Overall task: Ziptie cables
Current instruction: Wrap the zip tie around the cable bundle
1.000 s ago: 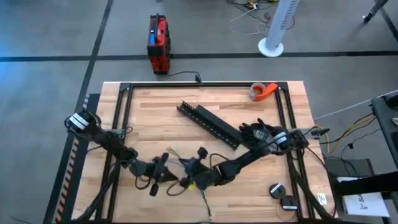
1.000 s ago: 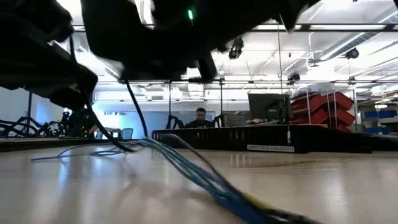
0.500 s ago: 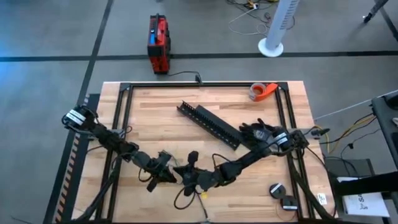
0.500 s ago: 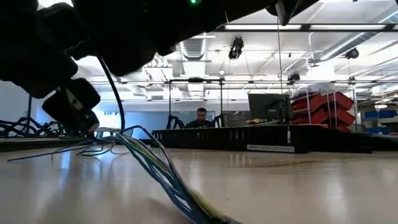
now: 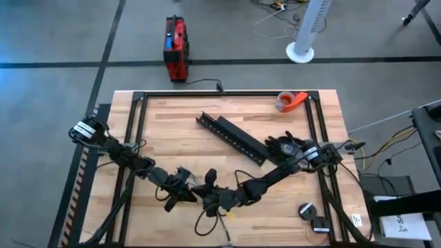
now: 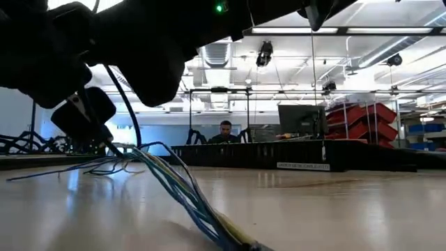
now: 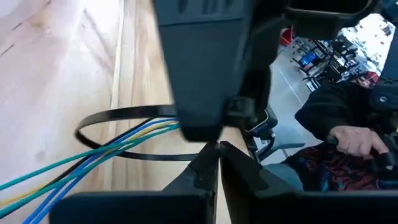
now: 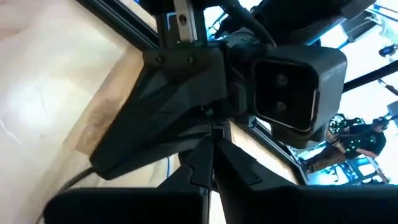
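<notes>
Place: robotics lab or workshop | Shown by: a butcher-block wooden table (image 5: 172,138) edged with black metal framing, set on grey floor | a large open hall with ceiling strip lights (image 6: 313,30) | stacked red bins (image 6: 366,120) | a dark monitor (image 6: 301,119) | a seated person (image 6: 224,131) behind a far bench | a white tower fan (image 5: 305,31)

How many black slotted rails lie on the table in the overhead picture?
2, side by side and touching, lying diagonally at the table's centre: the first rail toward the left arm's side, the second rail toward the right arm's side. None seems hidden.
</notes>
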You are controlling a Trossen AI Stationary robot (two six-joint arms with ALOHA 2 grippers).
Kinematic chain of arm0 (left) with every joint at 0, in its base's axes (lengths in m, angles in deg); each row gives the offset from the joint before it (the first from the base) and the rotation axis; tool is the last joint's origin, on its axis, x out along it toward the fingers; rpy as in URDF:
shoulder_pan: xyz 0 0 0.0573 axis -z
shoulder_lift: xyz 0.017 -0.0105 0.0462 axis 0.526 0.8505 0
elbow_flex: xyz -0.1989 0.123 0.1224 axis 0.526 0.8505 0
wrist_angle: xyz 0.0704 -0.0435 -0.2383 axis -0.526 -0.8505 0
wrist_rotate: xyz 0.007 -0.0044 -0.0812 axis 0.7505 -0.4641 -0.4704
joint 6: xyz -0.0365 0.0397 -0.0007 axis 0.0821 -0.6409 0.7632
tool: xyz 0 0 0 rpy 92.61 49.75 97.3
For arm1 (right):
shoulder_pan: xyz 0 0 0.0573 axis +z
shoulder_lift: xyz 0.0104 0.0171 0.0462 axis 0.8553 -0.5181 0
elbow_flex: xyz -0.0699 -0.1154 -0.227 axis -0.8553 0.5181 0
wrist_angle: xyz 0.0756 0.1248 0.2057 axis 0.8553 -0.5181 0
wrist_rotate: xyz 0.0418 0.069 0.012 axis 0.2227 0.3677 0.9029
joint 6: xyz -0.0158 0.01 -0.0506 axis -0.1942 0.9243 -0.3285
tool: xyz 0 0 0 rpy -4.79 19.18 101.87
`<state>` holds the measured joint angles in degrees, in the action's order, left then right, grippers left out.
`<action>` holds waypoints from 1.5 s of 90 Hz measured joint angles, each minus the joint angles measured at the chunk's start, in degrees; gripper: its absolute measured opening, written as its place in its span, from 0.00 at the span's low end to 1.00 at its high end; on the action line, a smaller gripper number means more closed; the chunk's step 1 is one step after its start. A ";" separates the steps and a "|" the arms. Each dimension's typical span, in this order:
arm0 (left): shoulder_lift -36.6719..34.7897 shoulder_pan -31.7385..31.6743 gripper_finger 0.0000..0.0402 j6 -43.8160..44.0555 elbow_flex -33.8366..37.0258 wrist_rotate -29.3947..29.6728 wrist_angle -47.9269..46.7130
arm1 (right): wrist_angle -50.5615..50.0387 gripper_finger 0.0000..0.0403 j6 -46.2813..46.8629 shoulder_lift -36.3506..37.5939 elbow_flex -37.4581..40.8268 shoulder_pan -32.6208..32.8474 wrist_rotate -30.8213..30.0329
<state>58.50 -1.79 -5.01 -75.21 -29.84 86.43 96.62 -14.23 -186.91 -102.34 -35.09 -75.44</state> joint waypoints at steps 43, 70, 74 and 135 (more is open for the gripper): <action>0.02 -0.05 0.00 -1.58 -0.51 -2.09 -0.49 | 0.02 0.00 -5.09 0.00 0.00 0.17 4.01; 0.02 -0.05 0.00 -1.99 -0.51 -2.91 -0.44 | -0.28 0.00 -6.77 0.02 -0.79 -0.65 4.78; 0.02 -0.05 0.00 -2.22 -0.51 -2.92 -0.42 | -1.03 0.00 -7.19 0.02 -0.82 -0.73 6.03; 0.02 -0.05 0.00 -3.03 -0.51 -3.88 -2.43 | -7.11 0.00 -5.58 2.10 -0.83 -1.41 8.89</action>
<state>58.52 -1.84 -8.04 -75.73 -33.72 83.99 89.52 -19.81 -184.81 -103.17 -36.50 -66.55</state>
